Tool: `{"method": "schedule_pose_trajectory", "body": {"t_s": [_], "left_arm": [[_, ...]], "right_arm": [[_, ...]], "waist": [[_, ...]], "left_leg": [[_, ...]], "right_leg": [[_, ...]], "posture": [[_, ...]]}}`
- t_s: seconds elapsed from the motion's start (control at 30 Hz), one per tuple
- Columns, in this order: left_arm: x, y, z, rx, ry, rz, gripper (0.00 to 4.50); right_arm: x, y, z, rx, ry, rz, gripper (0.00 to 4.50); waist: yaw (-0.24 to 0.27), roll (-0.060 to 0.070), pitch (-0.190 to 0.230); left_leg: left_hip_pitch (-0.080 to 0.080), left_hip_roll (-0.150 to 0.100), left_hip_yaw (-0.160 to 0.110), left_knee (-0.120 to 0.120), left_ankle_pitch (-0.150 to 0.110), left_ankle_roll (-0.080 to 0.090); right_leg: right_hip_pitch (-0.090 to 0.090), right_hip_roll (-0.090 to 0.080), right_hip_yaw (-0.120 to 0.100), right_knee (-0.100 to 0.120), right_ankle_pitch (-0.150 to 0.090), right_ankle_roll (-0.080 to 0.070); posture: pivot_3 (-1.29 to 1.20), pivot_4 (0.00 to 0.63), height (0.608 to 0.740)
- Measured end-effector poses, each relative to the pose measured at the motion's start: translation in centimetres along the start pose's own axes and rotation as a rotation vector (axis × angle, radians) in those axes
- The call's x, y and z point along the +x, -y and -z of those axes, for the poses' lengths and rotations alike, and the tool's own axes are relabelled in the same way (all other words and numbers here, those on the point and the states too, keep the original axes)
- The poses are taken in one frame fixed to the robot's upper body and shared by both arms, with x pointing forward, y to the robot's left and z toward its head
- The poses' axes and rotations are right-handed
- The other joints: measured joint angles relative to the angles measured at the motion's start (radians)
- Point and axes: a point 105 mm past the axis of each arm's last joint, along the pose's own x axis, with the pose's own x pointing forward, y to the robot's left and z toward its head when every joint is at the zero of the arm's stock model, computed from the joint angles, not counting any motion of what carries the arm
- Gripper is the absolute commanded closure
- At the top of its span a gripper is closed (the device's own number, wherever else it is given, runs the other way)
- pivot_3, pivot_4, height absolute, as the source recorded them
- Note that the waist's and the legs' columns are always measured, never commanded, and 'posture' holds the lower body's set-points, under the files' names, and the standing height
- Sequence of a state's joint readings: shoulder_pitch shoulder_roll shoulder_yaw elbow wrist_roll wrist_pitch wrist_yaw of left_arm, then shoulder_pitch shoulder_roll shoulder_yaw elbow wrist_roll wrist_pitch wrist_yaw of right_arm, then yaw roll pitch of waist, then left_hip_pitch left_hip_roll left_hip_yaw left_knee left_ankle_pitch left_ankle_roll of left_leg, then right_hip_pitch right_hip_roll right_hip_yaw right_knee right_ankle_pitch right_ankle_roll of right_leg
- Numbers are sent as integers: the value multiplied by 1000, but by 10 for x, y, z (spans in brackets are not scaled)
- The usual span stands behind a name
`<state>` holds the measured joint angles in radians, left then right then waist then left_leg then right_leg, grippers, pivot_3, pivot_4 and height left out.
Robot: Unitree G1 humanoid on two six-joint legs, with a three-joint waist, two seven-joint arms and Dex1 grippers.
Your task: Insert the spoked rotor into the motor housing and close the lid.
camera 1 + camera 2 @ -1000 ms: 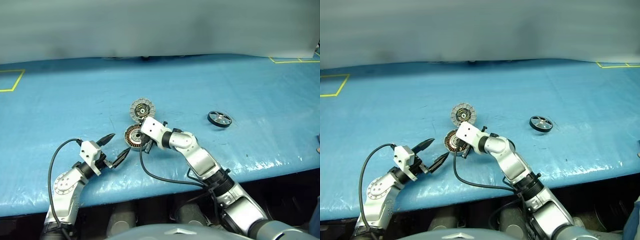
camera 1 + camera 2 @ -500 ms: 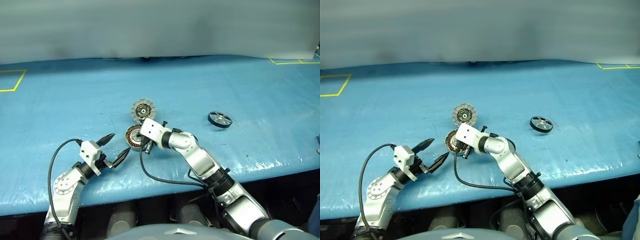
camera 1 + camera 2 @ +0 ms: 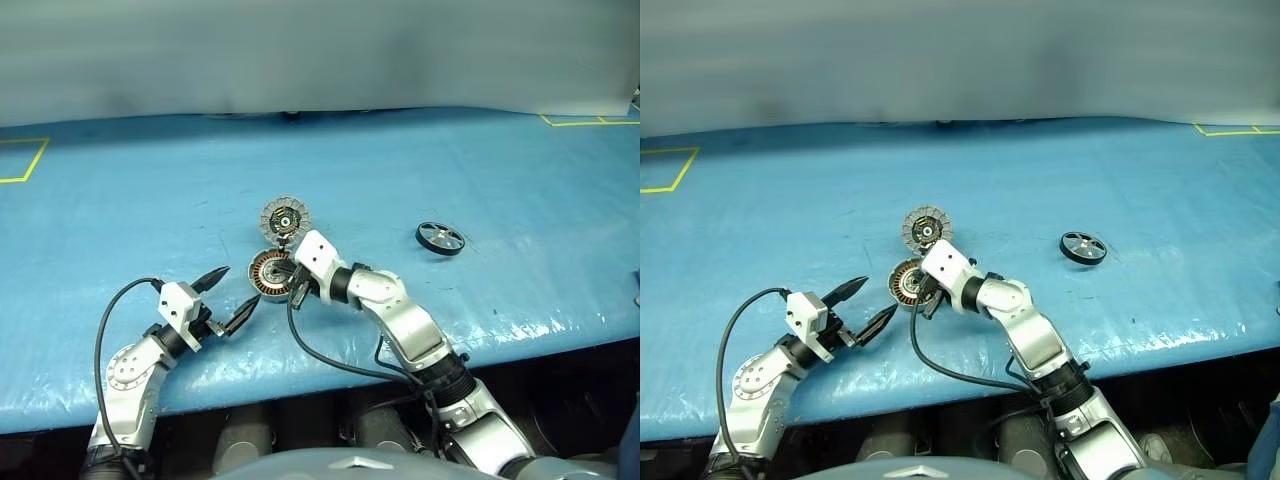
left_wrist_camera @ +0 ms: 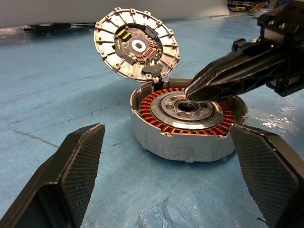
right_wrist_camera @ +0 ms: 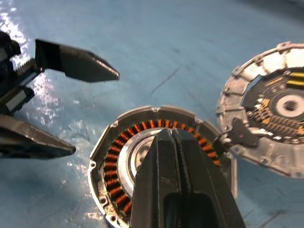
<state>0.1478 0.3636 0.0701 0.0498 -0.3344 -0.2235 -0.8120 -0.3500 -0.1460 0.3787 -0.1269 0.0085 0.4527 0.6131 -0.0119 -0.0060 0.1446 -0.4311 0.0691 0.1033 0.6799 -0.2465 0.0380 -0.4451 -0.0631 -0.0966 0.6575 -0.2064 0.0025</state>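
The motor housing (image 3: 266, 272), a silver cup with copper windings (image 4: 156, 97) around a silver hub, sits on the blue table. Its ribbed lid (image 3: 285, 217) stands open behind it, joined at the rim. My right gripper (image 5: 167, 137) is shut with nothing visible between its fingers, and its tips hover just over the hub (image 4: 187, 105). My left gripper (image 3: 231, 293) is open, level with the housing and a short way to its left, not touching it. The spoked rotor (image 3: 439, 238), a dark wheel, lies alone farther right.
Blue sheeting covers the table (image 3: 480, 170), and its front edge runs just before my arms. Yellow tape marks sit at the far left (image 3: 25, 160) and far right (image 3: 585, 122). A black cable (image 3: 105, 330) loops from my left wrist.
My right gripper has lifted a little above the housing and rolled slightly, still shut. The left gripper, housing, lid and rotor have not moved.
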Motion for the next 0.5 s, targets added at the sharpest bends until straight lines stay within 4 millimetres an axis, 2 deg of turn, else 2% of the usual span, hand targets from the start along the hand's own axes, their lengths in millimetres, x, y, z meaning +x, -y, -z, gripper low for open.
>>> {"method": "schedule_pose_trajectory", "body": {"t_s": [0.1, 0.27, 0.43, 0.5], "left_arm": [[-2, 1, 1, -9, -3, 1, 0], [-2, 2, 0, -21, 9, 10, 0], [3, 1, -4, -12, 23, 23, 0], [5, 1, -4, -15, 21, 30, 0]], "right_arm": [[-17, 15, 2, 5, -12, 80, 4461], [-64, 58, 31, 29, -140, 304, 4461], [-123, 110, 42, 5, -245, 574, 4461], [-144, 126, 44, -12, -285, 672, 4083]], "waist": [[2, 0, 0], [1, 1, 1], [2, 1, 2], [1, 1, 2]], "left_leg": [[0, 0, -1, 0, 0, 0], [0, -1, -1, 0, -1, 0], [-1, -1, 0, -2, -1, 0], [-1, -1, 0, -2, -1, 0]], "right_leg": [[0, 0, -1, -1, 0, 0], [0, -1, -1, -4, 0, 1], [1, 0, 0, -4, 0, 1], [0, 1, 0, -4, 0, 1]], "posture": [[0, 150, 740], [0, 150, 740], [0, 150, 740], [0, 150, 740]]}}
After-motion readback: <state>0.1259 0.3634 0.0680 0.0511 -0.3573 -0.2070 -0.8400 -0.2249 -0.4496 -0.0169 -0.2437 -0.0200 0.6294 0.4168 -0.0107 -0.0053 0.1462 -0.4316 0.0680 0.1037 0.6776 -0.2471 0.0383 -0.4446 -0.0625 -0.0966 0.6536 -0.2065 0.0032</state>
